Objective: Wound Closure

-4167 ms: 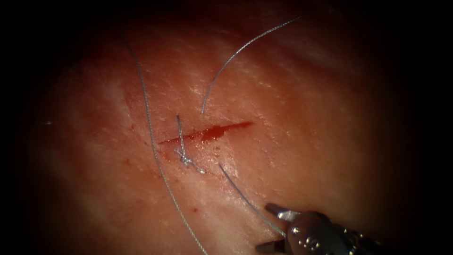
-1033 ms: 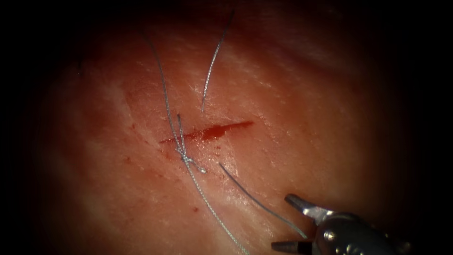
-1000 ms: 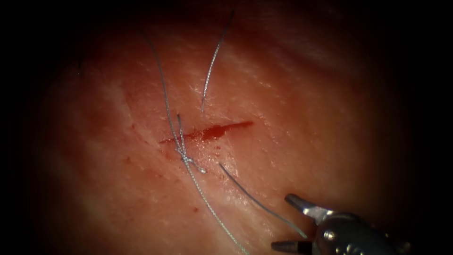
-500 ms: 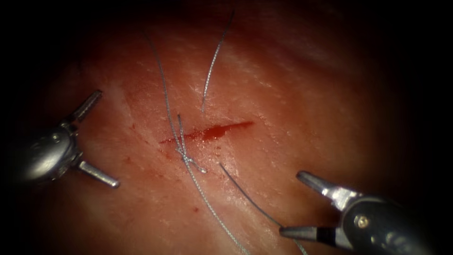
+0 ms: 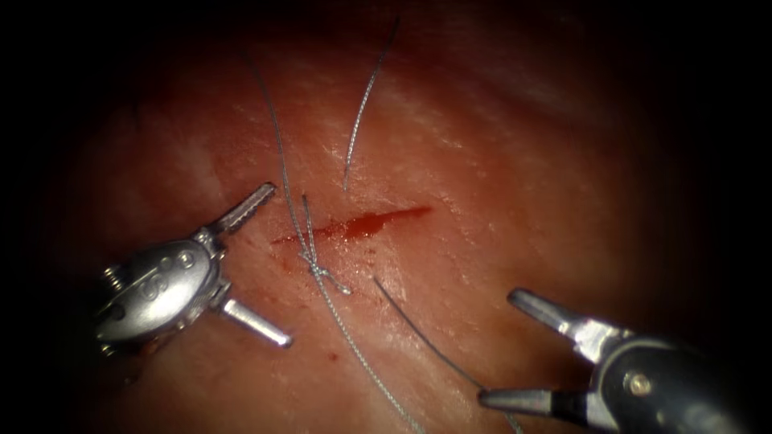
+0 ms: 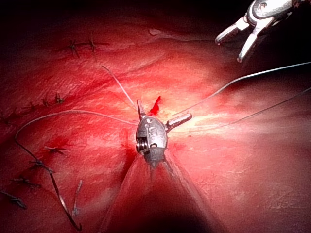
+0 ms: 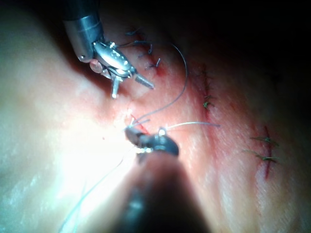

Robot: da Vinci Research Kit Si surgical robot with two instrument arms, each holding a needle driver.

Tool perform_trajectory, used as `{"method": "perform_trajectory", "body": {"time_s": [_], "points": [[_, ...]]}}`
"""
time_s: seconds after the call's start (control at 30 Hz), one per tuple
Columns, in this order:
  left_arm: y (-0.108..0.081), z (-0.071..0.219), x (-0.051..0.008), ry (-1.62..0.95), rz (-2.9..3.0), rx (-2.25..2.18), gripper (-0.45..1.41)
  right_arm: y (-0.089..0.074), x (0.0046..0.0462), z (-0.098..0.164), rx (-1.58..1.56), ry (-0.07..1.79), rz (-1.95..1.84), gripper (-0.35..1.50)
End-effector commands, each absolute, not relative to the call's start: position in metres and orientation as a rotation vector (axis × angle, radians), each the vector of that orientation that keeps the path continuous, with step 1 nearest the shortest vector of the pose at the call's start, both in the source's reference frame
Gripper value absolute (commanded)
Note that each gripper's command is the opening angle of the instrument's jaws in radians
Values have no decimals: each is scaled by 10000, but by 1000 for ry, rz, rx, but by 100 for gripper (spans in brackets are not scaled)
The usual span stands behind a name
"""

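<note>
Across the whole frame, moist pink-red tissue (image 5: 498, 185), glossy and finely pebbled, fading to dark at every edge. At centre, a short slanted cut (image 5: 378, 219), narrow, brimming with red fluid (image 5: 358, 227). At the cut's left end, a small tight knot (image 5: 316, 269) with a stiff upright tail. Across the knot, a twisted grey thread (image 5: 354, 354), from upper left of the frame down to the bottom edge. Above the cut, a fine twisted strand (image 5: 366, 96) entering the tissue; below the cut, a second fine strand (image 5: 418, 329) out of the tissue and off to lower right, brushing past the right tool's lower jaw tip, not gripped. At left of the frame, the left tool (image 5: 269, 266): rounded, polished steel wrist, jaws splayed wide, serrated upper jaw aimed at the cut's left end, lower jaw low over the tissue, grasping nothing. At lower right, the right tool (image 5: 500, 345): dark wrist, tapered steel jaws likewise released and spread, pointing left, grasping nothing. Between the two tools, open tissue crossed only by the threads; upper right of the frame bare. In the left wrist view, rows of old stitches (image 6: 80, 46) on the tissue away from the cut.
</note>
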State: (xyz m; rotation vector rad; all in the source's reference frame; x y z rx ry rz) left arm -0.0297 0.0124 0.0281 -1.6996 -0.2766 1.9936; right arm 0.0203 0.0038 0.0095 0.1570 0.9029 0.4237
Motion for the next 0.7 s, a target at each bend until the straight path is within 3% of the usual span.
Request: {"method": "perform_trajectory", "body": {"time_s": [0.03, 0.13, 0.33, 0.4, 0.7], "points": [[125, 287, -302, -279, 2001, -1697, 99, 45, 201, 98, 152, 900, 422, 133], [106, 284, -337, -252, 2120, -1742, 86, 52, 179, 102, 144, 880, 423, 131], [78, 282, -396, -237, 2266, -1791, 84, 69, 145, 121, 100, 821, 450, 131], [72, 285, -412, -210, 2332, -1772, 74, 72, 140, 126, 93, 809, 460, 131], [53, 298, -456, -75, 2549, -1661, 74, 76, 129, 134, 79, 787, 476, 131]]}}
